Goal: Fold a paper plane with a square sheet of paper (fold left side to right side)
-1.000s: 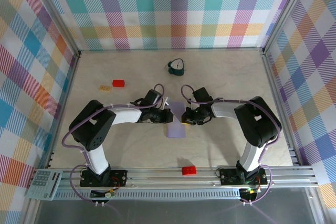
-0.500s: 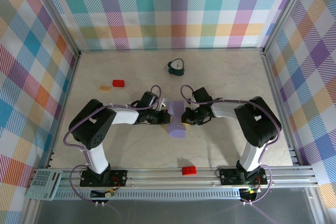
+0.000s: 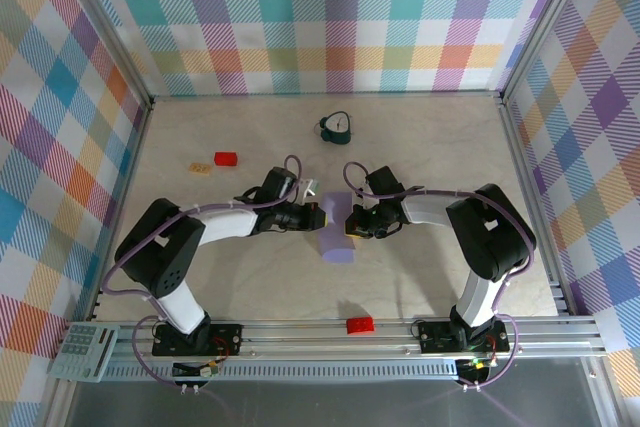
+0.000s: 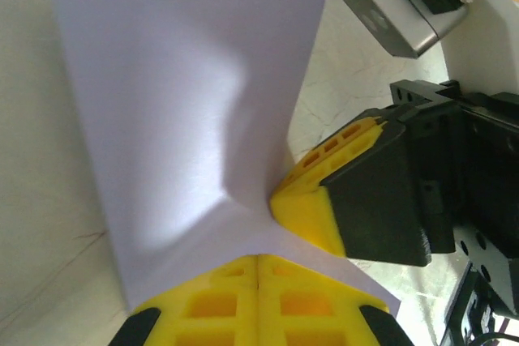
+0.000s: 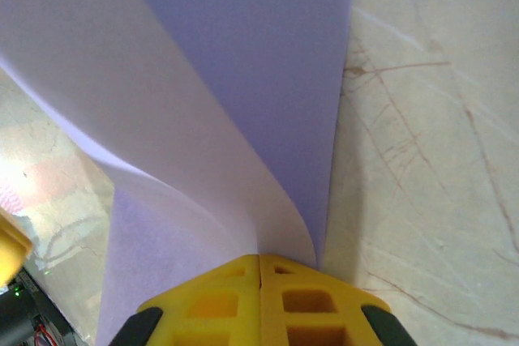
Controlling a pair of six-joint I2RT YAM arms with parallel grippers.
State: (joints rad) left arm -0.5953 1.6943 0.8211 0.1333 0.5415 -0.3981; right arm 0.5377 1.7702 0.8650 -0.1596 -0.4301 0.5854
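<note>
The square sheet of paper (image 3: pixel 338 244), pale lavender, lies mid-table between my two grippers, with one side lifted and curling over the rest. My left gripper (image 3: pixel 316 215) is shut above the sheet, not holding it; in the left wrist view the yellow fingertips (image 4: pixel 203 305) meet over the buckled paper (image 4: pixel 178 111). My right gripper (image 3: pixel 349 223) is shut on the opposite side. In the right wrist view the paper (image 5: pixel 243 46) bends into the closed right gripper (image 5: pixel 259 258). The right gripper's yellow finger (image 4: pixel 320 204) touches the sheet close to my left fingers.
A dark teal clock-like object (image 3: pixel 337 127) stands at the back centre. A red block (image 3: pixel 226 158) and a tan block (image 3: pixel 201 167) lie back left. Another red block (image 3: pixel 359 324) rests at the front rail, and a keypad (image 3: pixel 85 350) sits at the front left corner.
My left gripper has moved up a little. The visible sheet is about as wide as before. The right arm has hardly moved.
</note>
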